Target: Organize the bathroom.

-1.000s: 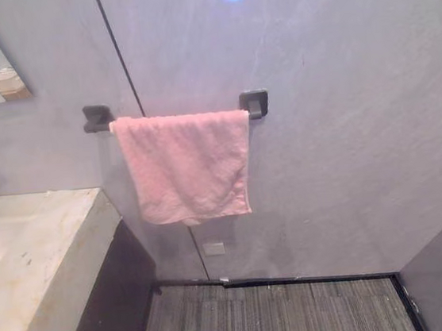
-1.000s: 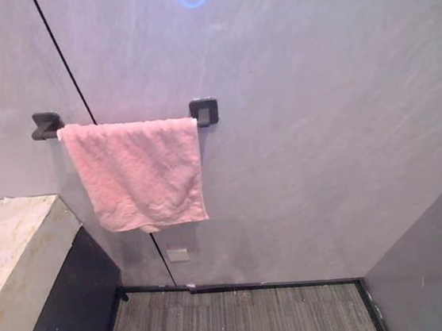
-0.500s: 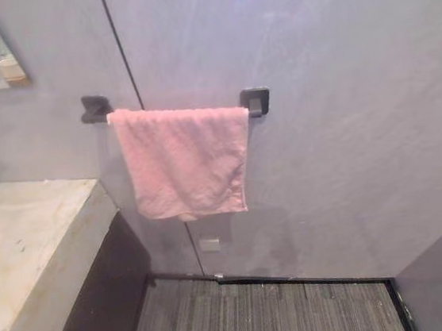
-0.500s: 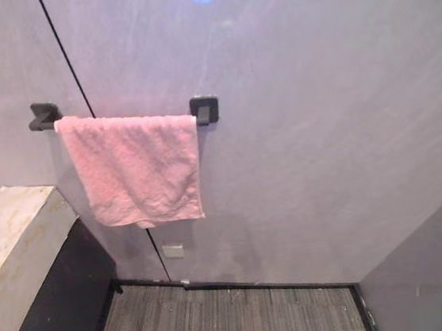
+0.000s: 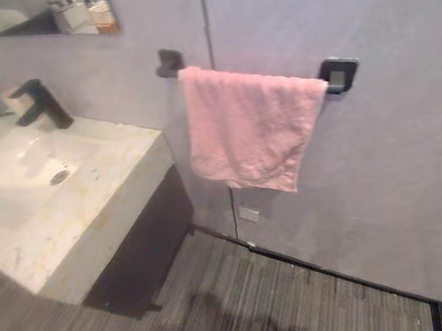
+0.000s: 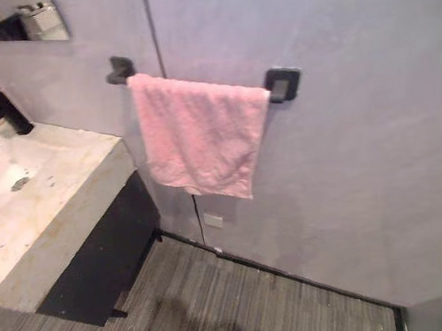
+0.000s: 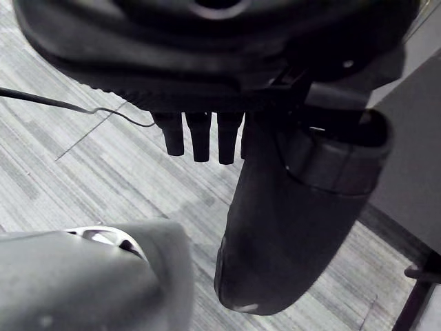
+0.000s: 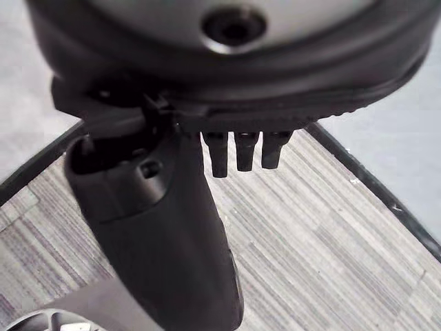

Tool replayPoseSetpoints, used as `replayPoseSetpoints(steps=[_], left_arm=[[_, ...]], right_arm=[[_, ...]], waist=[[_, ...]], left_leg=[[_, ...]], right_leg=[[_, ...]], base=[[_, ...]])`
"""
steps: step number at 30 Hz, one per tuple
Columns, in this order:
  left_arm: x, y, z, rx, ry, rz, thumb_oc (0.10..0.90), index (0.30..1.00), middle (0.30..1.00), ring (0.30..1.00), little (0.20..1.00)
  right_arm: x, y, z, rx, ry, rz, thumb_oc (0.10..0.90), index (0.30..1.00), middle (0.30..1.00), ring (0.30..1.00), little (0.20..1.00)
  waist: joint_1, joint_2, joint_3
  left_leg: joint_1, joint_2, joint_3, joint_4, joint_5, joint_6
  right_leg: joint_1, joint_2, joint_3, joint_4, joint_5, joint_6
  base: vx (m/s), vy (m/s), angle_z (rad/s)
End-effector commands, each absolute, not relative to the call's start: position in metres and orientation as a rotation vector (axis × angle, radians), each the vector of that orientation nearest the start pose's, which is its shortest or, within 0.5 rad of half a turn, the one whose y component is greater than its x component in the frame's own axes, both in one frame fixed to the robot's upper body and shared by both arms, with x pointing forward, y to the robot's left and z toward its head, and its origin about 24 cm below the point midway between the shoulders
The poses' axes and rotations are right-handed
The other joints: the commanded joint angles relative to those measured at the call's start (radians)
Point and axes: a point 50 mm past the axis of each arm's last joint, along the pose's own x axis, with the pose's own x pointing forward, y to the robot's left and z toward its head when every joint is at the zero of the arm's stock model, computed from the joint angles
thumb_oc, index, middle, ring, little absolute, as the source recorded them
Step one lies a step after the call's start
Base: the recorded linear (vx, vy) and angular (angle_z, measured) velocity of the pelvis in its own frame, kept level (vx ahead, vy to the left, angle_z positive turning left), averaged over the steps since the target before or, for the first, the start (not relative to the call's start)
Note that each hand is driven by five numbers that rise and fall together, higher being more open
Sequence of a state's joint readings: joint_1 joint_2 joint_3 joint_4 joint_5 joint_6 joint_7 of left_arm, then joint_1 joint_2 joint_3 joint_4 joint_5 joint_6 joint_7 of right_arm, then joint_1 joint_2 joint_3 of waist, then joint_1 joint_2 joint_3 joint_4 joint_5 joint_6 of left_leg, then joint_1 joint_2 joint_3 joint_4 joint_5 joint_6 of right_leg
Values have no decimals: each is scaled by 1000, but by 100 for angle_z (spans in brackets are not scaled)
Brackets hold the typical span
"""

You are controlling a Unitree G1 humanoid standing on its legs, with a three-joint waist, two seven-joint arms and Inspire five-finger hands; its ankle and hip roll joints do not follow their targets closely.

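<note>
A pink towel (image 5: 251, 124) hangs folded over a black wall bar (image 5: 337, 76) on the grey wall, its lower edge slanting; the pink towel (image 6: 199, 133) is beside the counter. My left hand (image 7: 296, 207) hangs over the striped floor in the left wrist view, fingers straight and holding nothing. My right hand (image 8: 165, 234) hangs likewise over the floor in the right wrist view, fingers straight, nothing in it.
A pale stone counter with a sink basin (image 5: 38, 174) stands at the left, a black tap (image 5: 42, 103) at its back and a dark cabinet (image 5: 147, 250) below. A mirror (image 5: 36, 15) is above it. The grey striped floor (image 5: 284, 302) runs to the wall.
The whole picture has shifted: the camera has swung left and tilted, bringing the sink, tap and more floor into view. The towel still hangs on its bar.
</note>
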State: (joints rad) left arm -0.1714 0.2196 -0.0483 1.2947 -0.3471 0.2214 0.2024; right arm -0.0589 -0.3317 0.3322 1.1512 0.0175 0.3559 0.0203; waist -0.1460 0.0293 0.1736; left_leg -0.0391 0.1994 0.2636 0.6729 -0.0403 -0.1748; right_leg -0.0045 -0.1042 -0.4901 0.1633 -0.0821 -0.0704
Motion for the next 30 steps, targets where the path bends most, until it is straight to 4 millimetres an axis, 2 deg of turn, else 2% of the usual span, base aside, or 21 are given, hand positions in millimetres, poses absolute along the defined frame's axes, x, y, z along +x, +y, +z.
replayPoseSetpoints(steps=[1, 2, 4, 5, 7, 9, 10, 13, 16, 17, 18, 19, 20, 21, 22, 24, 25, 27, 30], left_arm=[[127, 251, -148, 134, 1270, 458, 800, 900, 900, 900, 900], [132, 247, -147, 133, 1261, 451, 800, 900, 900, 900, 900], [139, 244, -146, 138, 1251, 440, 800, 900, 900, 900, 900], [144, 241, -144, 150, 1244, 428, 800, 900, 900, 900, 900], [150, 241, -142, 145, 1236, 433, 800, 900, 900, 900, 900], [153, 243, -140, 158, 1231, 433, 800, 900, 900, 900, 900], [153, 245, -139, 163, 1232, 435, 800, 900, 900, 900, 900], [148, 250, -140, 178, 1249, 452, 800, 900, 900, 900, 900], [141, 255, -141, 210, 1275, 442, 800, 900, 900, 900, 900], [139, 258, -140, 258, 1292, 411, 800, 900, 900, 900, 900], [141, 259, -139, 298, 1308, 380, 800, 900, 900, 900, 900], [143, 259, -138, 326, 1324, 361, 800, 900, 900, 900, 900], [143, 259, -138, 329, 1329, 358, 800, 900, 900, 900, 900], [139, 260, -139, 335, 1341, 351, 800, 900, 900, 900, 900], [134, 262, -141, 344, 1347, 348, 800, 900, 900, 900, 900], [131, 266, -141, 348, 1336, 361, 800, 900, 900, 900, 900], [132, 269, -140, 341, 1322, 379, 800, 900, 900, 900, 900], [134, 272, -138, 311, 1304, 412, 800, 900, 900, 900, 900], [132, 268, -140, 237, 1297, 474, 800, 900, 900, 900, 900]], right_arm=[[97, -263, -151, -404, 1474, -27, 800, 900, 900, 900, 900], [97, -265, -150, -409, 1473, -21, 800, 900, 900, 900, 900], [96, -267, -150, -429, 1472, -8, 800, 900, 900, 900, 900], [96, -268, -150, -423, 1467, -14, 800, 900, 900, 900, 900], [102, -268, -148, -407, 1453, -21, 800, 900, 900, 900, 900], [107, -267, -147, -413, 1441, -13, 800, 900, 900, 900, 900], [109, -265, -147, -407, 1438, -17, 800, 900, 900, 900, 900], [109, -260, -149, -393, 1430, -24, 800, 900, 900, 900, 900], [105, -257, -151, -375, 1432, -22, 800, 900, 900, 900, 900], [102, -256, -152, -377, 1433, -23, 800, 900, 900, 900, 900], [98, -254, -153, -378, 1439, -32, 800, 900, 900, 900, 900], [94, -253, -155, -379, 1451, -41, 800, 900, 900, 900, 900], [94, -253, -155, -380, 1455, -43, 800, 900, 900, 900, 900], [95, -253, -155, -386, 1458, -44, 800, 900, 900, 900, 900], [98, -254, -154, -405, 1453, -32, 800, 900, 900, 900, 900], [108, -252, -152, -421, 1436, -8, 800, 900, 900, 900, 900], [116, -250, -150, -425, 1422, 7, 800, 900, 900, 900, 900], [128, -246, -147, -443, 1401, 39, 800, 900, 900, 900, 900], [136, -245, -145, -532, 1366, 104, 800, 900, 900, 900, 900]], waist=[[-28, -11, -67], [-36, -7, -72], [-56, 5, -76], [-68, 13, -74], [-71, 8, -59], [-72, 6, -43], [-72, 6, -32], [-71, 3, -12], [-78, -1, 0], [-93, -11, 2], [-113, 0, 6], [-129, 11, 11], [-130, 15, 12], [-121, 25, 10], [-102, 36, 8], [-70, 38, 6], [-50, 34, 5], [-25, 19, -7], [-11, 16, -25]], left_leg=[[153, -89, 46, -104, 46, 36], [163, -111, 62, -158, 4, 52], [207, -135, 94, -279, -27, 66], [240, -162, 109, -390, -98, 91], [253, -203, 89, -469, -210, 143], [261, -236, 66, -536, -241, 178], [265, -256, 53, -587, -241, 204], [256, -284, 21, -645, -231, 224], [231, -302, -14, -636, -225, 237], [202, -314, -26, -629, -198, 245], [188, -296, -24, -611, -198, 249], [176, -269, 10, -576, -204, 246], [169, -258, 25, -561, -203, 242], [146, -229, 53, -531, -194, 230], [114, -198, 55, -511, -176, 215], [62, -159, 53, -491, -152, 193], [44, -138, 47, -476, -162, 176], [13, -129, 50, -485, -120, 174], [-25, -149, 5, -513, -98, 188]], right_leg=[[-69, 158, 180, -115, 52, 75], [-85, 161, 173, -113, 63, 87], [-122, 168, 162, -100, 79, 100], [-174, 157, 134, -76, 105, 115], [-225, 126, 126, -70, 166, 151], [-259, 114, 130, -83, 220, 186], [-278, 107, 133, -85, 245, 203], [-303, 100, 152, -91, 283, 232], [-309, 99, 237, -90, 289, 256], [-316, 68, 345, -78, 288, 259], [-325, 22, 452, -41, 285, 268], [-310, -35, 503, -19, 282, 265], [-298, -56, 507, -11, 276, 263], [-259, -106, 502, 12, 260, 255], [-214, -154, 493, 31, 257, 245], [-160, -206, 461, 27, 270, 242], [-104, -215, 433, 2, 254, 256], [-69, -197, 413, -69, 236, 254], [-58, -150, 452, -113, 173, 271]], base=[[-319, 152, 120], [-353, 216, 159], [-333, 239, 167], [-417, 280, 147], [-443, 279, 94], [-486, 264, 59], [-446, 230, 23], [-386, 174, 36], [-264, 71, 23], [-305, 22, 43], [-346, 1, 67], [-187, -11, 82], [-187, -52, 117], [-218, -98, 108], [-237, -122, 78], [-245, -187, -3], [-307, -268, -16], [-234, -201, -12], [-174, -99, -13]])
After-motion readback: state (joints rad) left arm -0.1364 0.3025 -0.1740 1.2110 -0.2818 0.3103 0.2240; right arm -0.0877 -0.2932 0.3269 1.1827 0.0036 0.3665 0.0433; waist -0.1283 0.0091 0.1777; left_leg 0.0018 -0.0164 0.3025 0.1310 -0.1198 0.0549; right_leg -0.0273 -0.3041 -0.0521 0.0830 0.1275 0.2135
